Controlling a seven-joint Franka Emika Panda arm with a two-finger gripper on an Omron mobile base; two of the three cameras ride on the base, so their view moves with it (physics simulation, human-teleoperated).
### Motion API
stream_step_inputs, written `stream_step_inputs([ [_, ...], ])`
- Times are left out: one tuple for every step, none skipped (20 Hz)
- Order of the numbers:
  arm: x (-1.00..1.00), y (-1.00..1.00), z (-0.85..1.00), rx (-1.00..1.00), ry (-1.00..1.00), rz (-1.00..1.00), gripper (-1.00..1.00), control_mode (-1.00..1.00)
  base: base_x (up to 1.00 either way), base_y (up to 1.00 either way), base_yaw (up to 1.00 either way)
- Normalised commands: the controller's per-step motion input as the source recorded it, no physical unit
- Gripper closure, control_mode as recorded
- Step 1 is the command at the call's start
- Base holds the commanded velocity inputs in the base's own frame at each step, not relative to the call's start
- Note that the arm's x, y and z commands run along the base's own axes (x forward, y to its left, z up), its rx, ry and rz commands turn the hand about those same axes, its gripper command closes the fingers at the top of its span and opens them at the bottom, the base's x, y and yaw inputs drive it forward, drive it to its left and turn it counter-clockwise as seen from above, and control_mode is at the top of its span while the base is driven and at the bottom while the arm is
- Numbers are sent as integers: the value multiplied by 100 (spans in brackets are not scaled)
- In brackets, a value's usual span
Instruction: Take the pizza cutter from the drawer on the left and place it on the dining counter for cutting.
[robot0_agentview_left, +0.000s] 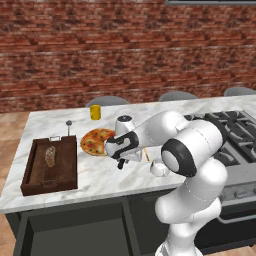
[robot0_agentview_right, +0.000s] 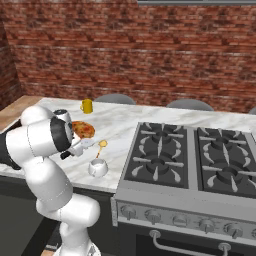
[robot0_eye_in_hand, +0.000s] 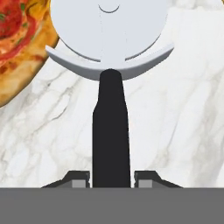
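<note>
Claw (robot0_eye_in_hand: 111, 177) clamped on the black handle of the pizza cutter (robot0_eye_in_hand: 110, 87). Wheel points away from the claw, over the marble tabletop (robot0_eye_in_hand: 175, 122), just beside the pizza (robot0_eye_in_hand: 22, 39).

Even, bright rendered light, soft faint shadows, no glare, slightly coarse pixelation.

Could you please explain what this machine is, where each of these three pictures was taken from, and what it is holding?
It is a white robot arm on a rolling base in a simulated kitchen. Two cameras sit behind it, left and right; the third rides on its hand. The gripper is shut on the black handle of a pizza cutter, held over the marble dining counter. On the counter lie a pizza, a wooden tray, a yellow mug and a white cup. Below, the drawer is open.
</note>
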Motion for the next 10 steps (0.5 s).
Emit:
stream_step_inputs([
  [9, 0, -22, 0, 0, 0, 100, -100, 0, 0, 0],
  [4, 0, -17, 0, 0, 0, 100, -100, 0, 0, 0],
  [1, 0, -9, 0, 0, 0, 100, -100, 0, 0, 0],
  [0, 0, -3, 0, 0, 0, 100, -100, 0, 0, 0],
  [0, 0, 0, 0, 0, 0, 100, -100, 0, 0, 0],
  [2, 0, -10, 0, 0, 0, 100, -100, 0, 0, 0],
  [0, 1, -11, 0, 0, 0, 100, -100, 0, 0, 0],
  [10, 0, -11, 0, 0, 0, 100, -100, 0, 0, 0],
  [18, 1, -13, 0, 0, 0, 100, -100, 0, 0, 0],
  [16, 0, -10, 0, 0, 0, 100, -100, 0, 0, 0],
])
